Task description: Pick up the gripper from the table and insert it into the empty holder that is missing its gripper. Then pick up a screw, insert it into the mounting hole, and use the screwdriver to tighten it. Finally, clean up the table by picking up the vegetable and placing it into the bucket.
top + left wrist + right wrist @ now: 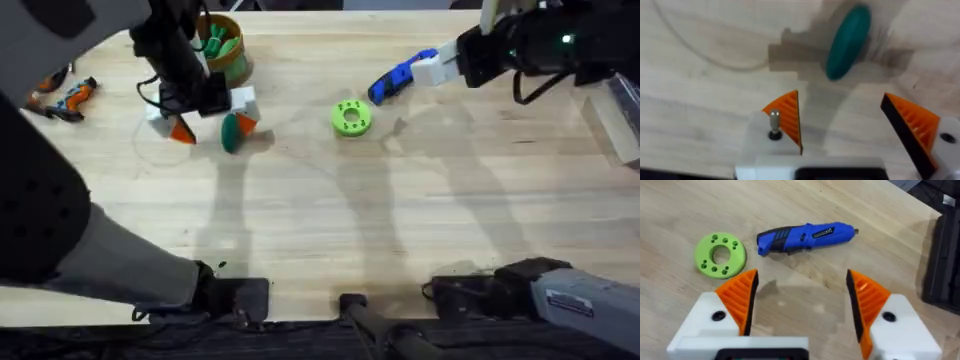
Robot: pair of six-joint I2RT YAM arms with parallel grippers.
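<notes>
The wooden table (420,220) carries everything. The left arm (60,220) rises large and dark from the lower left of the overhead view and reaches to the far left part of the table, where the left gripper (210,125) points down at the wood with its fingers spread apart and nothing between them. In the left wrist view both its white blocks carry orange fingers (787,117), and a screw (774,120) stands up out of the mounting hole of one block. The right arm (540,50) stretches across the far right of the table, its right gripper (800,300) hanging released above the wood, its orange pads wide apart and empty. The bucket (222,45), with green vegetables inside, stands at the far left, just behind the left gripper. The screwdriver (400,75) lies flat on the table just in front of the right gripper's fingers; near it rests a bright green ring-shaped disc (351,117). Orange-handled pliers (65,98) lie at the table's left edge. The vegetable (232,132), a dark green oval, lies on the wood right beside the left gripper's fingertips, near the bucket.
</notes>
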